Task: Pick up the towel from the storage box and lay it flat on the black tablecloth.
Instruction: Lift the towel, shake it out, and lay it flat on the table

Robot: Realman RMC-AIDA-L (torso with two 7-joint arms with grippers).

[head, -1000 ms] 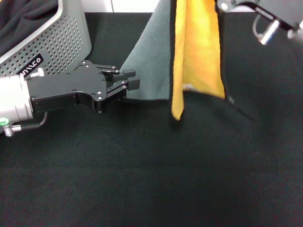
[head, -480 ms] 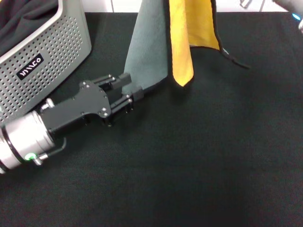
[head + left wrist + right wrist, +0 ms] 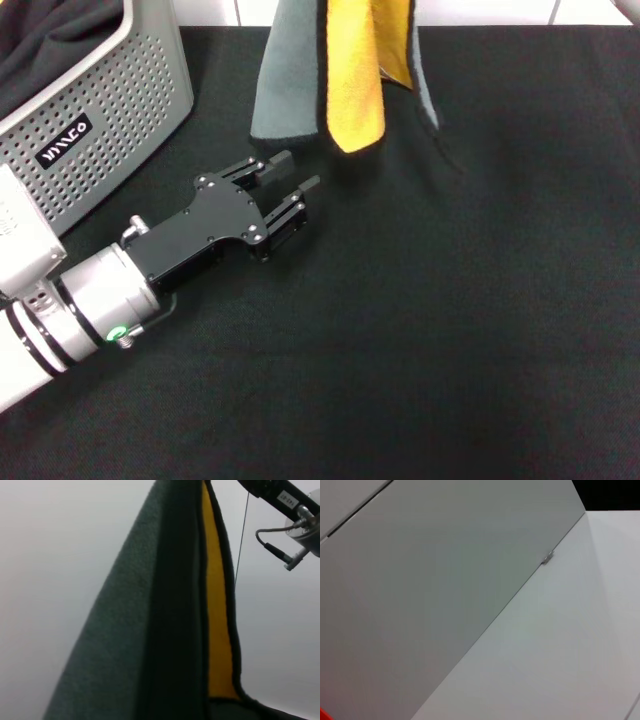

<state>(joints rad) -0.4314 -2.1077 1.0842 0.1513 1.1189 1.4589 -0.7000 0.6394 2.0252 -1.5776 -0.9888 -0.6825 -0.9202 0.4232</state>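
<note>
The towel (image 3: 355, 75) hangs aloft at the far middle, folded lengthwise, with its yellow face beside its grey face. Its lower end hangs just above the black tablecloth (image 3: 430, 330). My left gripper (image 3: 287, 173) is open and empty, low over the cloth, just below and in front of the towel's grey edge, not touching it. The left wrist view shows the towel (image 3: 165, 630) close up, with part of my right arm (image 3: 282, 497) near its top. The hold on the towel is out of view. The storage box (image 3: 110, 100) stands at the far left.
Dark black fabric (image 3: 50, 30) lies inside the storage box. A white wall runs behind the table's far edge. The tablecloth covers the table in front and to the right.
My left gripper opened wider and moved down toward the cloth. The towel rose and moved away toward the far edge; the right arm left the head view.
</note>
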